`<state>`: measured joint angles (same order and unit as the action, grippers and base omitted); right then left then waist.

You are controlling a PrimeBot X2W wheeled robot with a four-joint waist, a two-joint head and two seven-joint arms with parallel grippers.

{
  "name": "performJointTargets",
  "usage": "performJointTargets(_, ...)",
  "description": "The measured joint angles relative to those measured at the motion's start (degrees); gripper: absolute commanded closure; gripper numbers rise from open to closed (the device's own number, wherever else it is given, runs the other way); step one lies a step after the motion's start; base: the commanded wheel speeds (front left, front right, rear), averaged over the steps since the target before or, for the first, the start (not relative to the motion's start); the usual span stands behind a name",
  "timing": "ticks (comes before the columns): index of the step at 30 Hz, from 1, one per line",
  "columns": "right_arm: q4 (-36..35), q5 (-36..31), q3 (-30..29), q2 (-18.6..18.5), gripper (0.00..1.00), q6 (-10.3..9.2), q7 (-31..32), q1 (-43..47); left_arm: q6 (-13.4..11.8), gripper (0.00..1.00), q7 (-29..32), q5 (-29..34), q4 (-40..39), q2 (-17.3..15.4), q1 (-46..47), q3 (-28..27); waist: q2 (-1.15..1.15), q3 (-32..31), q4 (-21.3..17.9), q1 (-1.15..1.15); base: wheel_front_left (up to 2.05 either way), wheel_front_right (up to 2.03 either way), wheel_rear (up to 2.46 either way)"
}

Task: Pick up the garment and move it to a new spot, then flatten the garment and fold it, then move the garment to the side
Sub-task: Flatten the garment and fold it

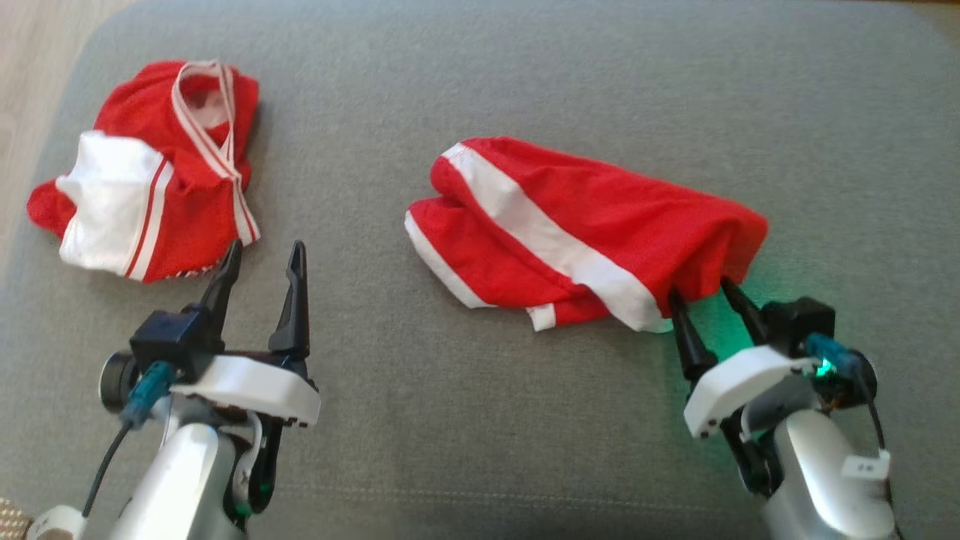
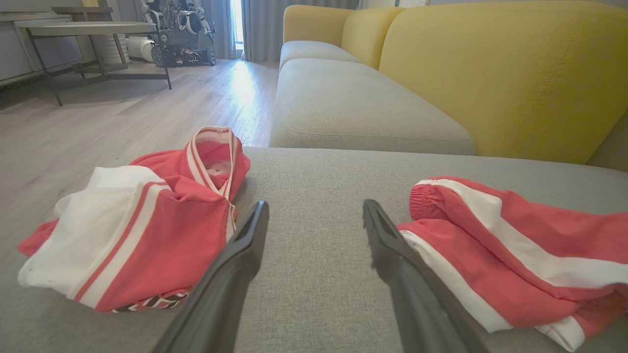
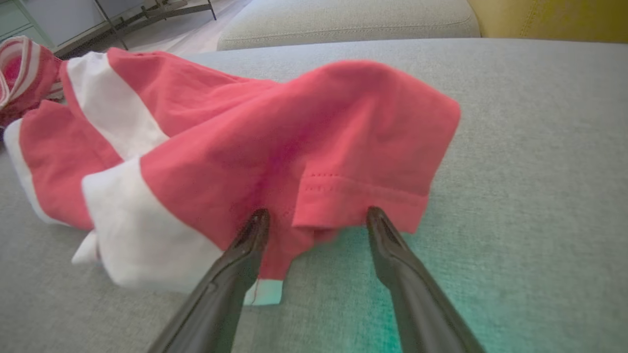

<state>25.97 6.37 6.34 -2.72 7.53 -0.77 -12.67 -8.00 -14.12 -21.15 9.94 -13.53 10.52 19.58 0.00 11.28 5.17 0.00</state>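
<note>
Right hand (image 1: 700, 291) sits at the lower right of the head view, its two dark fingers spread apart and gripping nothing. Their tips meet the near hem of the shorts (image 1: 600, 217). In the right wrist view the left tip lies against the red cloth and the right tip touches the stitched edge of the hem, with bare seat (image 1: 480, 420) showing between the fingers below it. Whether the tips slip under the cloth I cannot tell. A green glow (image 1: 724, 341) falls on the seat around this hand.

Left hand (image 1: 266, 246) stands at the lower left of the head view, fingers also wide apart and empty, pointing up the frame. Its tips are just beside the lower right edge of the jersey (image 1: 165, 187); whether the left finger touches it I cannot tell. The left wrist view shows grey seat between the two fingers.

The shorts lie crumpled on the grey seat, from the centre to the right of the head view. They are red with a broad white stripe running from upper left to lower right, and a gathered waistband at the upper left end. The hem end humps up just above the right hand.

The jersey lies bunched at the upper left, well apart from the shorts, red with a white panel and a white-striped neckband on top.

Beyond the seat, the left wrist view shows a sofa (image 2: 343, 103) with a yellow back at the upper right and wood floor (image 2: 122, 122) at the upper left.
</note>
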Motion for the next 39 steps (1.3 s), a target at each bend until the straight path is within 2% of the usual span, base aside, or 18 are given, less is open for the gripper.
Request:
performJointTargets(1,1.02,0.01,-0.24,0.0,0.0,0.0,-0.38,-0.87,0.01,0.0,-0.09,0.16,0.26,0.14,0.42,0.01,0.0,0.43,0.34,0.0,0.0,0.0,0.0)
performJointTargets(2,1.79,0.12,-0.35,-0.01,0.55,0.0,-0.79,-1.63,0.01,0.0,-0.1,0.42,0.4,0.23,0.68,0.0,0.0,0.83,0.59,0.0,0.0,0.0,0.0)
performJointTargets(3,2.45,0.1,-0.62,0.0,0.8,0.0,-1.09,-2.36,0.02,0.0,-0.1,0.42,0.59,0.32,0.85,-0.02,0.0,1.2,0.8,0.0,0.0,0.0,0.0)
performJointTargets(4,2.82,0.1,-1.04,0.0,1.0,0.0,-1.52,-2.94,0.1,0.0,-0.11,0.42,0.83,0.41,0.94,-0.04,0.0,1.51,0.94,0.0,0.0,0.0,0.0)
performJointTargets(12,1.01,-0.51,-4.24,-0.9,1.0,0.0,-1.8,-3.75,0.52,0.0,-0.18,0.87,1.36,1.32,1.44,-0.67,0.0,1.88,0.24,0.0,0.0,0.0,0.0)
performJointTargets(19,-6.27,-2.22,-6.1,-6.32,1.0,0.0,4.53,-3.0,1.2,0.0,-0.18,1.6,1.04,2.56,1.44,-1.99,0.0,2.34,-0.78,0.0,0.0,0.0,0.0)
performJointTargets(23,-8.35,-2.43,-6.66,-9.03,1.0,0.0,6.1,-3.32,1.56,0.0,-0.18,1.93,0.87,3.04,1.47,-2.3,0.0,2.89,-0.76,0.0,0.0,0.0,0.0)
performJointTargets(27,-6.6,-2.32,-6.64,-11.95,1.0,0.0,7.12,-6.04,2.53,0.0,-0.18,2.48,0.89,3.64,1.79,-3.13,0.0,3.79,-0.51,0.0,0.0,0.0,0.0)
performJointTargets(31,-2.58,-1.69,-4.2,-12.83,1.0,0.0,6.77,-11.13,3.25,0.0,-0.18,3.02,0.97,4.78,3.03,-3.47,0.0,4.57,0.2,0.0,0.0,0.0,0.0)
performJointTargets(32,-1.26,-1.3,-3.65,-12.83,0.6,0.0,6.39,-12.16,3.53,0.0,-0.19,3.02,0.99,4.98,3.2,-3.54,0.0,4.75,0.33,0.0,0.0,0.0,0.0)
performJointTargets(33,0.0,-1.08,-3.31,-12.84,0.0,0.0,6.0,-12.94,3.55,0.0,-0.19,3.03,1.08,5.12,3.28,-3.65,0.0,4.87,0.42,0.0,0.0,0.0,0.0)
performJointTargets(39,3.5,-0.64,-3.57,-12.35,0.0,0.0,2.96,-13.5,4.05,0.0,-0.19,3.94,1.54,5.5,3.21,-4.61,0.0,4.07,-0.27,0.0,0.0,0.0,0.0)
